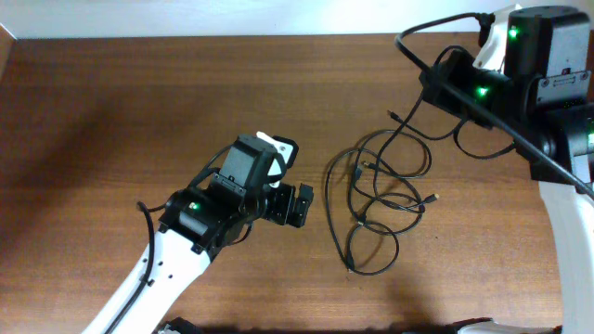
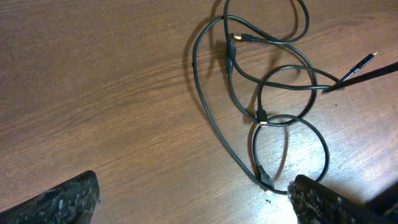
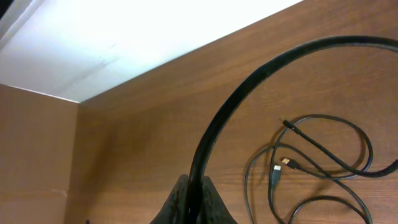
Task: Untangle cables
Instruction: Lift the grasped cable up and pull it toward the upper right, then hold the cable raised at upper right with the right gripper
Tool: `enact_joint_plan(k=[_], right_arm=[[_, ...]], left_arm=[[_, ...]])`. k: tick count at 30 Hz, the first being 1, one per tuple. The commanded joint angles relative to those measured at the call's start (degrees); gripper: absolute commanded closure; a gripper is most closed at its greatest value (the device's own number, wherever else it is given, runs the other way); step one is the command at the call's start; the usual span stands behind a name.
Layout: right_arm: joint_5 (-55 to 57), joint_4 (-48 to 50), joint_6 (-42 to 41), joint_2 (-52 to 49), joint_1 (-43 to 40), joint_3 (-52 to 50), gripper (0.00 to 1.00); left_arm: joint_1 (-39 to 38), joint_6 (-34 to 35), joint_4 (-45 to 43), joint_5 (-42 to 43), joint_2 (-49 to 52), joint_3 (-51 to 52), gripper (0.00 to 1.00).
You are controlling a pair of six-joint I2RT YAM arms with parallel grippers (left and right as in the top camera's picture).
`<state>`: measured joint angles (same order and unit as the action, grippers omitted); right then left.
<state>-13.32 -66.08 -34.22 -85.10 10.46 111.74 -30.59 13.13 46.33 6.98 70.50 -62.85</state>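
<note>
Just left of the tangled cables (image 2: 259,116) on the tabletop (image 1: 139,93), L tool (image 2: 194,186) hovers, spread wide; R tool (image 3: 189,199), up-right of them, pinches 1 strand.

The left arm is a long white plastic link (image 1: 148,269) ending in a boxy black wrist housing (image 1: 223,215) with a small green light (image 1: 195,206) — a thin black wire (image 1: 145,218) loops beside it. The left gripper (image 2: 196,200) has dark, rough-grained pads (image 2: 62,202). The right arm pairs a smooth white shell (image 1: 566,232) with stacked black motor blocks (image 1: 557,46), green lights (image 1: 511,34) — and a thick black rubber cable (image 3: 242,88) arching from it.
</note>
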Motion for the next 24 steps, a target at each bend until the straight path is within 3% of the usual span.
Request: enact_joint_plan(k=[1,24], right_arm=[[0.79,-0.17,1.07,0.24,-0.42,1.05,0.96],[1.6,-1.95,1.07,0.24,-0.42,1.05,0.96]], left_arm=[[-0.02,0.33,0.07,-0.63,-0.72,-0.85,0.01],[-0.02,0.33,0.07,-0.63,-0.72,-0.85,0.01]])
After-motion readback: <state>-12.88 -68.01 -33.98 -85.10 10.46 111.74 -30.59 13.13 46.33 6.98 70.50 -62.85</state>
